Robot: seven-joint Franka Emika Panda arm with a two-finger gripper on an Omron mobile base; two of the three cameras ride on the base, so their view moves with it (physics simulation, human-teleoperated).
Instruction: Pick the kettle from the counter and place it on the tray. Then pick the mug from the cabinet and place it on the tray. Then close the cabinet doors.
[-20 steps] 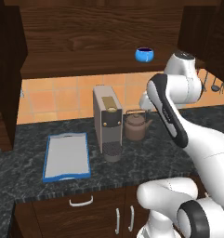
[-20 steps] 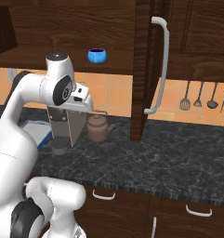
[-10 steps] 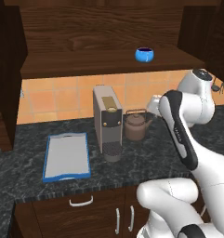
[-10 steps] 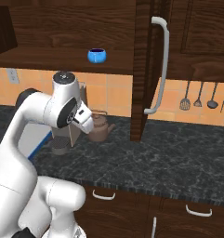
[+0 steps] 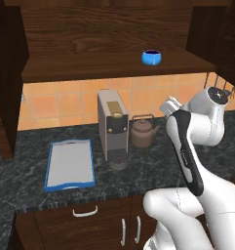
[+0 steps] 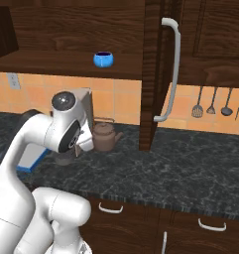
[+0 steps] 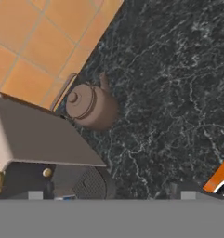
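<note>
Hand view: kettle [image 7: 89,106] from above; base views add mug [image 5: 151,57] (hand wide).

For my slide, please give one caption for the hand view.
Brown kettle on the dark counter, beside the grey coffee machine.

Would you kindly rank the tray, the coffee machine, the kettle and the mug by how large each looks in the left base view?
1. Coffee machine and tray: these look alike in extent, so I won't rank them.
2. Kettle.
3. Mug, smallest, though it sits farther back on the cabinet shelf.
</note>
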